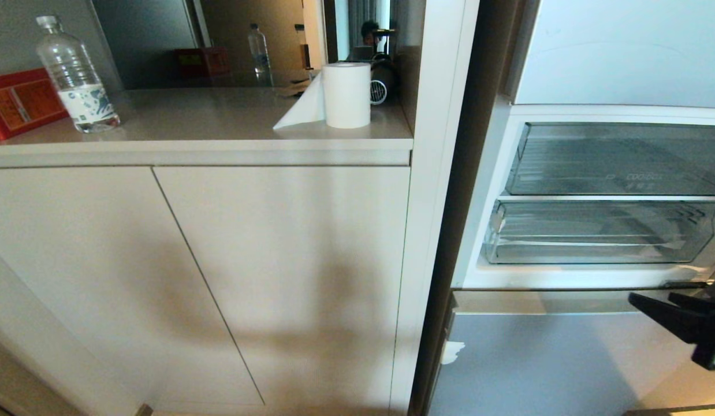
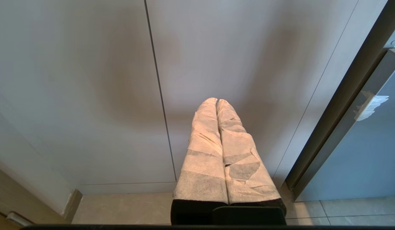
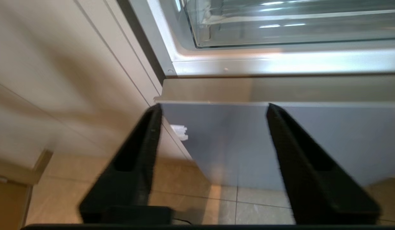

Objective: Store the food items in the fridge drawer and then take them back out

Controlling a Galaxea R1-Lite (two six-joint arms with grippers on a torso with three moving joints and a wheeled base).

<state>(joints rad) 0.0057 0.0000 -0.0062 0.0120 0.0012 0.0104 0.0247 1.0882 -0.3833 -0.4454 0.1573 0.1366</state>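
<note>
Closest to our head camera, our right gripper (image 1: 681,323) pokes in from the right edge as two black fingers, low in front of the grey-blue fridge door panel (image 1: 542,364). From its own wrist camera the gripper (image 3: 213,108) has its jaws spread wide with nothing between them, and through the gap we see that same panel (image 3: 223,140) and the tiled floor (image 3: 258,207) below.

Above the gripper the fridge stands open. Its wide, shallow clear drawer (image 1: 594,234), with a ribbed floor and a low front wall, sits in its slot, and we see no fruit inside it. Over it is a taller-fronted clear bin (image 1: 617,159). The wrist camera catches the drawer's front corner (image 3: 280,25) above the fridge's white lower frame (image 3: 280,62). The two fruits appear in none of our views.

Our left gripper (image 2: 217,101) hangs low before the pale cabinet doors (image 2: 89,95); its two paper-wrapped fingers (image 2: 204,153) are pressed together, empty, pointing at the cabinet near the floor.

To the left of the fridge, a countertop (image 1: 207,124) carries a plastic water bottle (image 1: 77,75), a red box (image 1: 17,101) and a roll of paper towel (image 1: 346,92).
</note>
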